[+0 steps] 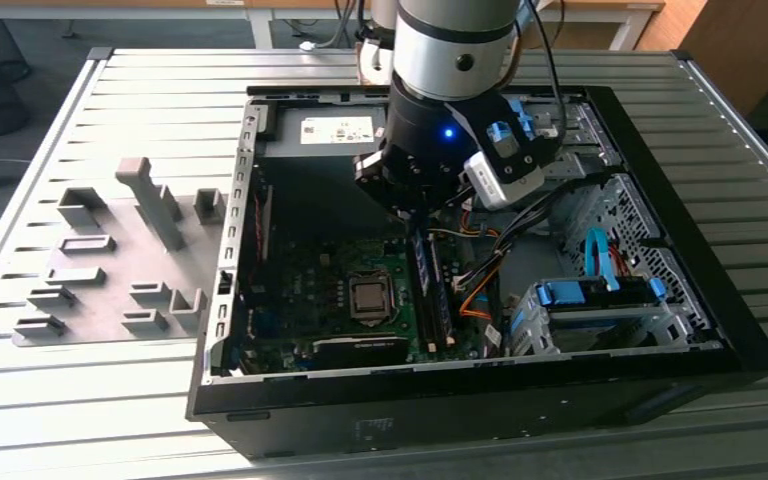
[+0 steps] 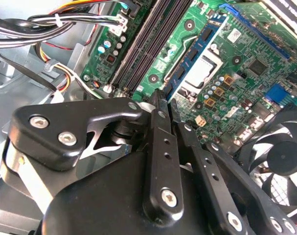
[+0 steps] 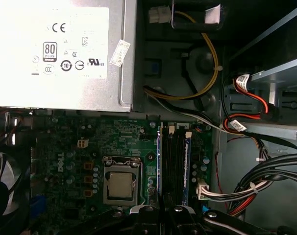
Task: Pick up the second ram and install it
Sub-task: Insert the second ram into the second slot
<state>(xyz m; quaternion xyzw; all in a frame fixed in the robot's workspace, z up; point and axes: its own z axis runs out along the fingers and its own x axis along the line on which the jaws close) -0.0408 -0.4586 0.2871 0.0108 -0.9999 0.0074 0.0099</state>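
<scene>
My gripper point(image 1: 418, 212) hangs inside the open computer case point(image 1: 224, 300), just above the far end of the long black memory slots point(image 1: 432, 295). In the second wrist view its two black fingers point(image 2: 160, 127) are nearly closed, with what looks like a thin memory stick between them. Both wrist views have the gripper point(image 2: 168, 105) point(image 3: 162, 203) over the green motherboard point(image 2: 246, 88), with the slots point(image 3: 173, 161) straight ahead of the fingertips. Two thin blue strips point(image 3: 187, 166) run along the outer sides of the slot bank. I cannot tell whether either one is the second ram.
The processor socket point(image 3: 120, 185) lies beside the slots and the power supply point(image 3: 50, 49) sits beyond them. Cable bundles point(image 3: 266, 181) and a drive cage with blue parts point(image 1: 598, 295) crowd the exterior view's right. A fan point(image 2: 281, 161) is close by. A grey fixture plate point(image 1: 117, 260) lies outside the case.
</scene>
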